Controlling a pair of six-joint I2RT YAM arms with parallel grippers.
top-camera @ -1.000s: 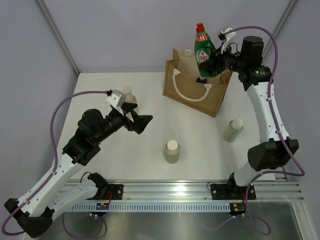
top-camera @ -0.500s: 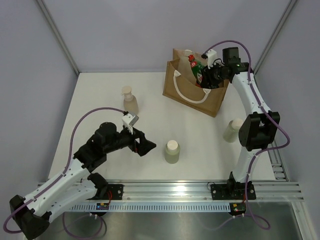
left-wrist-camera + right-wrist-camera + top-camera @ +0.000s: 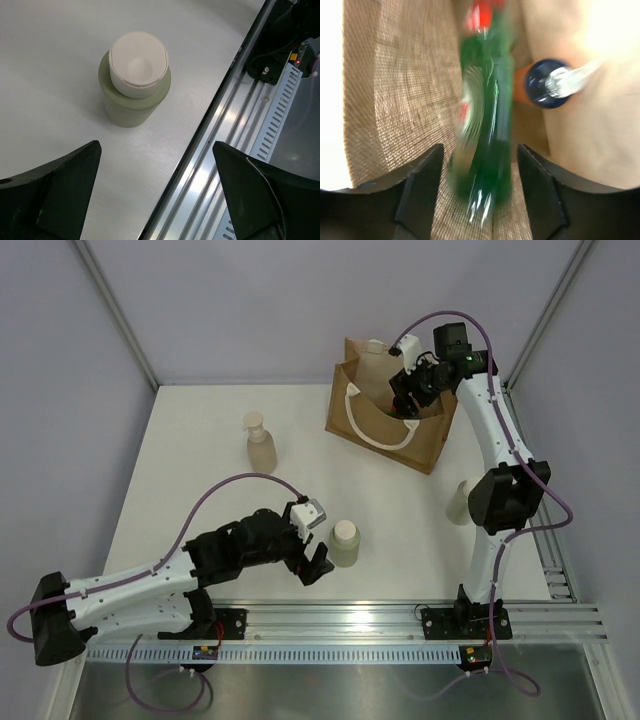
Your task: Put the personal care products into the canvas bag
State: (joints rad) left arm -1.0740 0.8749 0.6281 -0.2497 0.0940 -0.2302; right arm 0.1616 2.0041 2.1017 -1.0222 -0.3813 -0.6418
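My right gripper (image 3: 405, 398) reaches into the mouth of the tan canvas bag (image 3: 385, 430) at the back right. In the right wrist view my right gripper (image 3: 480, 150) is open, and the green red-capped bottle (image 3: 482, 125) is blurred between its fingers with a gap on each side. An orange bottle with a dark blue cap (image 3: 551, 83) and a clear tip stands in the bag beside it. My left gripper (image 3: 312, 565) stands wide open just left of a pale olive cream-capped bottle (image 3: 345, 543). The same olive bottle (image 3: 135, 80) stands upright ahead of the left gripper (image 3: 156, 146).
A beige pump bottle (image 3: 260, 440) stands at the middle left of the table. A second olive bottle (image 3: 460, 502) is partly hidden behind the right arm. The metal rail (image 3: 240, 130) runs along the near table edge, close under my left gripper.
The right gripper has lowered the green bottle into the bag and opened its jaws. The left arm has swung from the pump bottle towards the near olive bottle.
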